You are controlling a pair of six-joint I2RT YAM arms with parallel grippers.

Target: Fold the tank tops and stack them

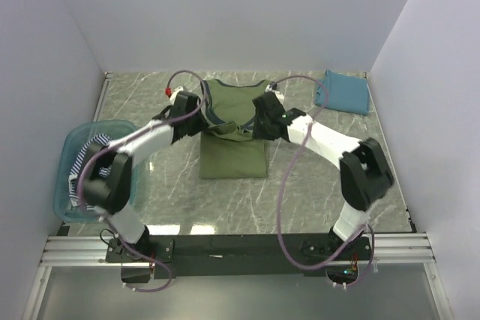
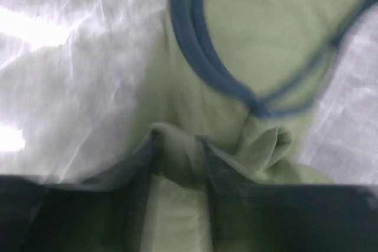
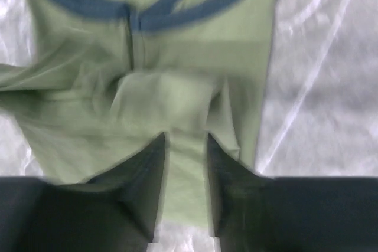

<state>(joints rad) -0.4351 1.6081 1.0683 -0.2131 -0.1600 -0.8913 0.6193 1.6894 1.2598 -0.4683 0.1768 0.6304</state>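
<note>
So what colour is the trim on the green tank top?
The trim is dark blue; the left wrist view shows it best.

Olive top (image 1: 234,159) centre; teal top (image 1: 343,92) far right

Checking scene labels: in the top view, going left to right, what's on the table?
Tub holding the striped top → olive top → blue top.

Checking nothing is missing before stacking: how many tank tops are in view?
3. The olive top lies mid-table between the arms, the teal top lies folded at the far right, and the striped top is in the tub at left. More may be hidden beneath it.
</note>
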